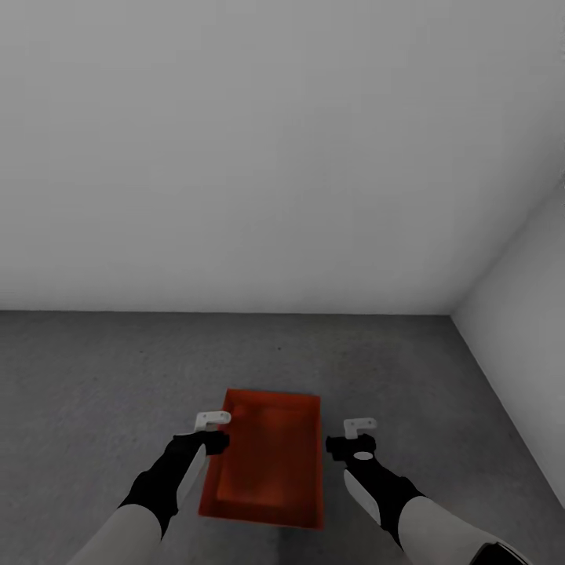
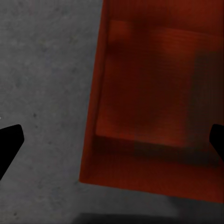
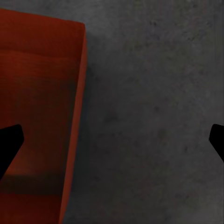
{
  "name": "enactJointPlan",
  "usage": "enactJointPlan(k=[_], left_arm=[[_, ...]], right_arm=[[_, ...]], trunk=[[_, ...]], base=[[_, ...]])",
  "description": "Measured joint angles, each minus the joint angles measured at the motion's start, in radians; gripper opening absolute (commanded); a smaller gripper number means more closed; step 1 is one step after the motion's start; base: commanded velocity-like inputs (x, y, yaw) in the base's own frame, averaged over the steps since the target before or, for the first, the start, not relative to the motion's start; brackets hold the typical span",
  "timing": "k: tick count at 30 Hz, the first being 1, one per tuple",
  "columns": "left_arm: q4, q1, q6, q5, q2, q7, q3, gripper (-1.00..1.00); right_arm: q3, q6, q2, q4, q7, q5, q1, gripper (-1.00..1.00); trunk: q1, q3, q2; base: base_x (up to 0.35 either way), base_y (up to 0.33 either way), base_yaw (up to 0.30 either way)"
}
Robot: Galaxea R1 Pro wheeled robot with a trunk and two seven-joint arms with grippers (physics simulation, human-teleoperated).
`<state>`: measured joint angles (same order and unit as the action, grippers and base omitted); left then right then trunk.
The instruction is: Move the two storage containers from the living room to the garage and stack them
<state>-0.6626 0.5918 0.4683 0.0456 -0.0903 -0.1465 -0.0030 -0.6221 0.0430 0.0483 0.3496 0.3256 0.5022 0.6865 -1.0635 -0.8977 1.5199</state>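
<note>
Red-orange plastic, straight-walled and lidless: that is the storage container point(image 1: 267, 463) below me, a plain rectangular bin with a flat bottom, nothing visible inside it; it sits on the dark grey speckled concrete floor point(image 1: 94, 377) of the garage, its long sides running away from me toward the white wall point(image 1: 235, 157), with a second white wall point(image 1: 526, 298) closing the corner on the right.

My left pincer point(image 1: 213, 430) hangs over the container's left long wall, toward its near corner; in the left wrist view the bin point(image 2: 154, 102) lies under the pincer, one dark fingertip point(image 2: 9, 144) over bare concrete and the other over the bin's inside; the jaws stand wide apart and hold nothing.

My right pincer point(image 1: 357, 438) hangs just beside the container's right long wall, over the floor; in the right wrist view the bin's wall point(image 3: 74, 121) runs between its spread fingertips point(image 3: 9, 144); this pincer too is parted and holds nothing.
</note>
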Motion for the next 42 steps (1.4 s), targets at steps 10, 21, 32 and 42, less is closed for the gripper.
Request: enactJointPlan(k=[10,21,32,42], left_arm=[[0.000,0.000,0.000,0.000,0.001,0.000,0.000,1.00],[0.000,0.000,0.000,0.000,0.001,0.000,0.000,1.00],[-0.001,0.000,0.000,-0.001,0.002,0.000,0.000,1.00],[-0.001,0.000,0.000,-0.001,0.001,0.000,0.000,1.00]], right_arm=[[0.000,0.000,0.000,0.000,0.000,0.000,0.000,1.00],[0.000,0.000,0.000,0.000,0.000,0.000,0.000,1.00],[0.000,0.000,0.000,0.000,-0.001,0.000,-0.001,1.00],[0.000,0.000,0.000,0.000,-0.001,-0.001,-0.001,1.00]], trunk=[[0.038,0.047,-0.070],[0.054,0.077,-0.098],[0.054,0.095,-0.098],[0.054,0.111,-0.098]], base=[[0.000,0.000,0.000],[0.000,0.000,0.000],[0.000,0.000,0.000],[0.000,0.000,0.000]])
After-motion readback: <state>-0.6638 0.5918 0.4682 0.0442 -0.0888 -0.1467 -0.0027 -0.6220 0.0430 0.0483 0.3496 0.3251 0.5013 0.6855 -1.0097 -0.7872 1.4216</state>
